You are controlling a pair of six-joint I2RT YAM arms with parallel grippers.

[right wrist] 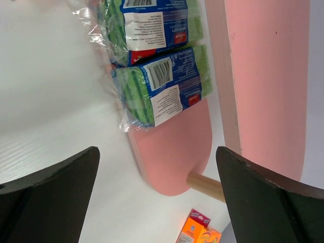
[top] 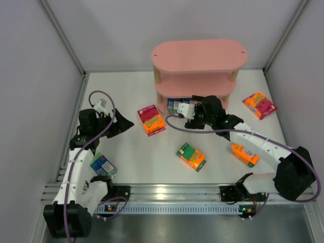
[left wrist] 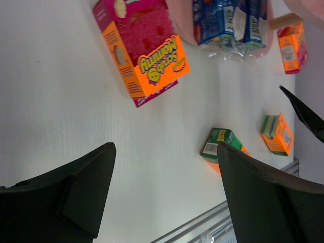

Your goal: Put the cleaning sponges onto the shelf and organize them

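My right gripper (right wrist: 157, 152) stands with its jaws wide apart and empty, facing the bottom board of the pink shelf (top: 200, 55), which sits at 12 o'clock on the tabletop (top: 131, 152). That board holds two blue-and-green sponge packs (right wrist: 159, 86), touching side by side in clear wrap at its left end. My left gripper (left wrist: 166, 147), at 9 o'clock, is spread apart and holds nothing.

The other packs lie loose on the tabletop:
- An orange-and-magenta pack (top: 151, 120) is at 7 o'clock from the shelf.
- A green-and-orange pack (top: 191, 156) is at 6 o'clock.
- An orange pack (top: 245, 154) is at 4 o'clock.
- A second orange-and-magenta pack (top: 259, 105) is at 3 o'clock.
- A blue-and-white pack (top: 103, 165) is at 8 o'clock, beside my left arm.
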